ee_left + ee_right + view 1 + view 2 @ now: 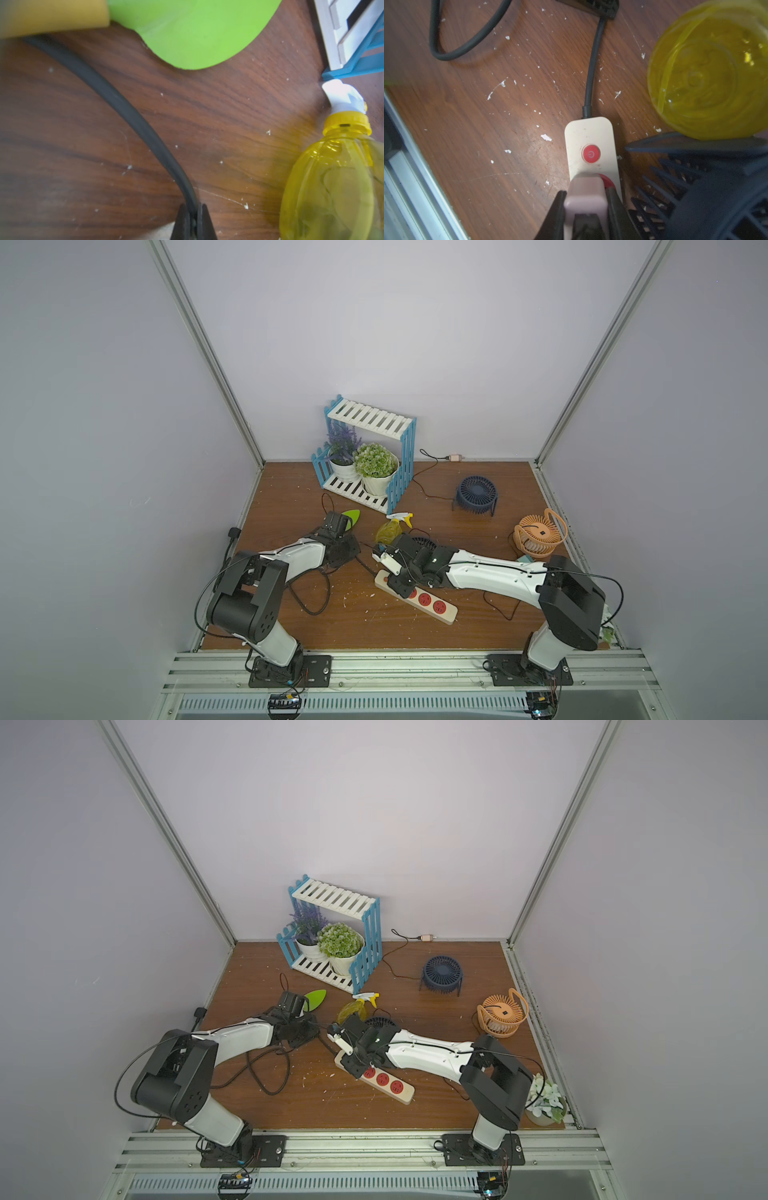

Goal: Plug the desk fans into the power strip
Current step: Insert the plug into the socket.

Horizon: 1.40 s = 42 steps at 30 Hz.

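On the brown tabletop [374,626] I see the power strip [432,605] lying diagonally near the middle, partly under my right arm. A dark blue fan [695,197] sits just beside it. My right fingers [613,199] clamp a pale plug [584,193] over the socket next to the red button [591,154]. My left fingers [204,222] pinch a black cord [124,108].

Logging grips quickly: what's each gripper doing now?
Left gripper: closed on the black cord.
Right gripper: closed on the pale pink plug, at the power strip.
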Available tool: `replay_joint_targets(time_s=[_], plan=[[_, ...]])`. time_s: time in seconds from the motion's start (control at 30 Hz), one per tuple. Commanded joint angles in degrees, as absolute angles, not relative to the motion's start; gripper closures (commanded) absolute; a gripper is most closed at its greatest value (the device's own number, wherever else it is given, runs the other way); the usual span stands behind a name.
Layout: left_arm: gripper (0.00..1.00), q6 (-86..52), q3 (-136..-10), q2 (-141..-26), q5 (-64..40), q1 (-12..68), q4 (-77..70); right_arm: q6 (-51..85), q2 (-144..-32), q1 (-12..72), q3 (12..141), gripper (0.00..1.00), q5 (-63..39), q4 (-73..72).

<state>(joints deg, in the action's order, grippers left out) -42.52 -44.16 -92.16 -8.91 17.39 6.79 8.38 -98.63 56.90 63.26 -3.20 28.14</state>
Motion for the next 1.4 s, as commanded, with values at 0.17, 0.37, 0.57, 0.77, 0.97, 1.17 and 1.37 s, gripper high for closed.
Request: replay_joint_targets(time_s=[0.17, 0.37, 0.57, 0.77, 0.97, 1.17, 1.37], plan=[[1.0, -39.0, -45.8, -95.3, -3.3, 11.5, 1.4, 15.5, -113.0, 60.4, 53.1, 1.0, -3.9, 42.8], [1.0, -38.2, -46.5, -97.4, -5.1, 11.3, 0.3, 19.9, -113.9, 60.4, 48.5, 1.0, -7.1, 39.2], [1.0, -38.1, -47.6, -100.0, -6.8, 11.2, -1.0, 20.1, -116.3, 60.3, 48.8, 1.0, -7.6, 39.0], [1.0, -37.3, -46.6, -98.4, -7.0, 11.2, -0.6, 20.7, -111.9, 62.3, 49.4, 1.0, -4.1, 40.6], [1.0, -36.7, -46.5, -96.8, -6.6, 11.1, 0.3, 23.1, -106.1, 65.1, 47.0, 1.0, -1.8, 41.0], [1.0, -36.6, -46.5, -96.6, -6.5, 11.0, 0.0, 24.5, -109.7, 65.5, 46.0, 1.0, -4.8, 36.9], [1.0, -35.9, -46.8, -97.5, -6.8, 10.9, 0.2, 26.3, -112.2, 66.2, 44.9, 1.0, -8.0, 33.1]])
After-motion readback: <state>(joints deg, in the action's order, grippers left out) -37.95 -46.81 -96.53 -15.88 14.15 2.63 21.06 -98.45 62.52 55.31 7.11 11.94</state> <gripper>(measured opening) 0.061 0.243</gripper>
